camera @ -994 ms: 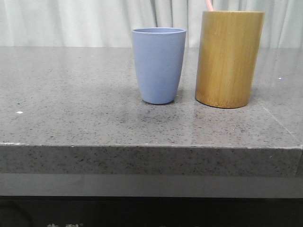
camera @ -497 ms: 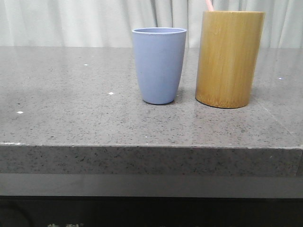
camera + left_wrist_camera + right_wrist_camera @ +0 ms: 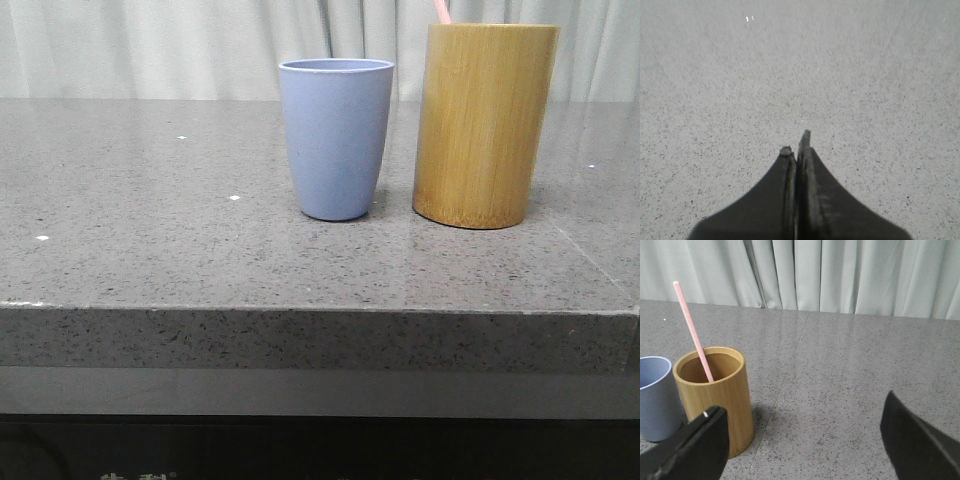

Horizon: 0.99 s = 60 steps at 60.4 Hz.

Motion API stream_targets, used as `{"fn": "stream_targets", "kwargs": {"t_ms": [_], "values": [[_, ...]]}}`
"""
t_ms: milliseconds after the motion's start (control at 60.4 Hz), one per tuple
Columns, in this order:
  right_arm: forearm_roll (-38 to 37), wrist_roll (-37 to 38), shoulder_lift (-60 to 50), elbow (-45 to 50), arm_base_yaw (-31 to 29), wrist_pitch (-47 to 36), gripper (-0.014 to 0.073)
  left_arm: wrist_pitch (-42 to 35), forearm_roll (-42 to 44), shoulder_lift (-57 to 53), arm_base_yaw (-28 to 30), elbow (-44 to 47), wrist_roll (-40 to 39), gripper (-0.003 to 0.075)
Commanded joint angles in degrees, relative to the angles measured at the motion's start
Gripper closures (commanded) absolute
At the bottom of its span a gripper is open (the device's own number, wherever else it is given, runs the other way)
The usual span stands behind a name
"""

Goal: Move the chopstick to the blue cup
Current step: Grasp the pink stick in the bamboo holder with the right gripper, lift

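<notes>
A pale pink chopstick [image 3: 692, 330] stands slanted in a tall tan bamboo cylinder [image 3: 715, 395]; only its tip [image 3: 441, 10] shows above the cylinder [image 3: 484, 125] in the front view. The blue cup [image 3: 336, 137] stands just left of the cylinder and looks empty; its rim also shows in the right wrist view [image 3: 655, 395]. My right gripper [image 3: 802, 432] is open and empty, to the right of the cylinder above the table. My left gripper [image 3: 796, 145] is shut and empty over bare grey stone. Neither gripper shows in the front view.
The grey speckled stone table [image 3: 150, 220] has its front edge [image 3: 300, 310] near the camera. A pale pleated curtain [image 3: 150, 45] hangs behind the table. A seam in the stone [image 3: 790, 360] runs past the cylinder.
The cups and chopstick have not moved. Only small bright specks on the tabletop differ between frames.
</notes>
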Motion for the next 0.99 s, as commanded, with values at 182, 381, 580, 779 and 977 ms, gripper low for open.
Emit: {"fn": "stream_targets", "kwargs": {"t_ms": [182, 381, 580, 779, 977], "values": [[0.4, -0.6, 1.1, -2.0, -0.4, -4.9, -0.0030, -17.9, -0.6, -15.1, 0.2, 12.6, -0.1, 0.0739], [2.0, -0.6, 5.5, -3.4, -0.3, -5.6, -0.0030, -18.9, -0.6, -17.4, 0.2, 13.7, -0.1, 0.0739], [2.5, -1.2, 16.4, -10.2, 2.1, -6.4, -0.0030, -18.9, -0.6, -17.4, 0.2, 13.7, -0.1, 0.0739], [2.5, -6.9, 30.5, -19.7, 11.5, -8.7, -0.0030, -18.9, -0.6, -17.4, 0.2, 13.7, -0.1, 0.0739], [2.3, -8.2, 44.1, -29.7, 20.5, -12.2, -0.0030, -18.9, -0.6, -17.4, 0.2, 13.7, -0.1, 0.0739]]}}
